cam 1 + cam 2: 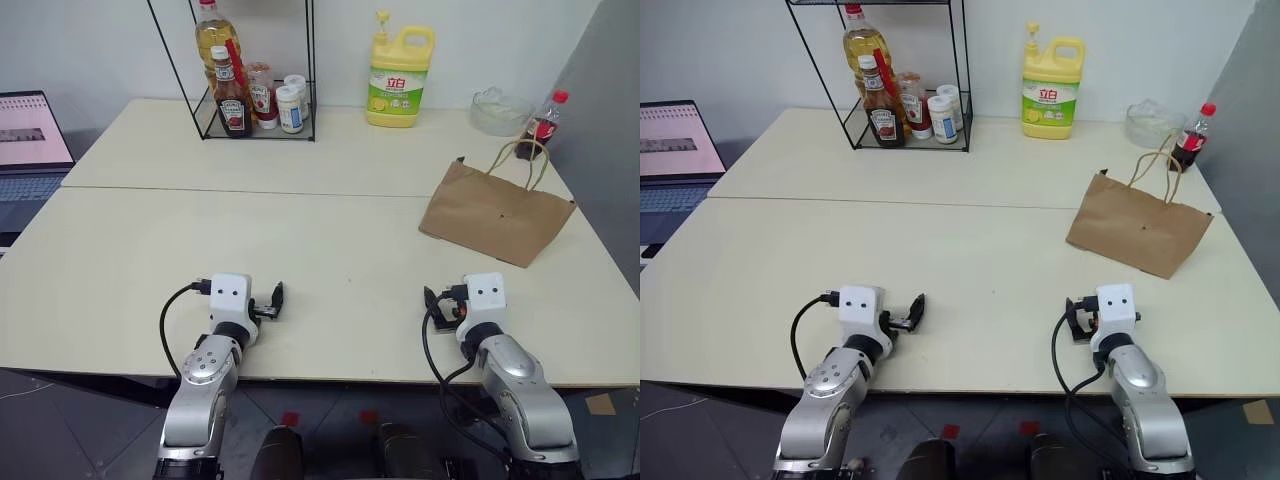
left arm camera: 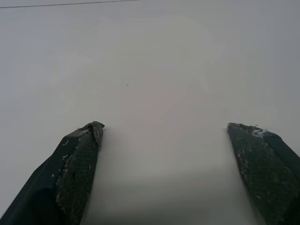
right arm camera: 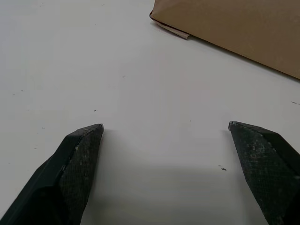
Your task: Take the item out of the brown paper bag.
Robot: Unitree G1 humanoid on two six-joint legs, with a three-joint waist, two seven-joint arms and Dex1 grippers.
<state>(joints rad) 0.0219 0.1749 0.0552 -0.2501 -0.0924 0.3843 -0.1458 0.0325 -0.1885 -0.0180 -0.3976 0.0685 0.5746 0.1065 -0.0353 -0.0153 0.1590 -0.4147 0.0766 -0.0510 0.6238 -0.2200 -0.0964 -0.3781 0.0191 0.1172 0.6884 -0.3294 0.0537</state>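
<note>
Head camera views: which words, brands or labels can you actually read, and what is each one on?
"立白": label of the yellow detergent bottle.
Ketchup bottle in the wire rack: label too small to read.
The white jars beside it: print too small to read.
Cola bottle behind the brown paper bag: label unreadable.
Laptop screen: text blurred.
The bag itself: no print.

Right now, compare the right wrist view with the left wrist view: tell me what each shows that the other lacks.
Right wrist view: the lower edge of the brown paper bag lying ahead of the right gripper, which is open and empty. Left wrist view: the left gripper, open and empty, with bare table ahead. Both: two black fingers spread wide above the pale tabletop, gripping nothing.
</note>
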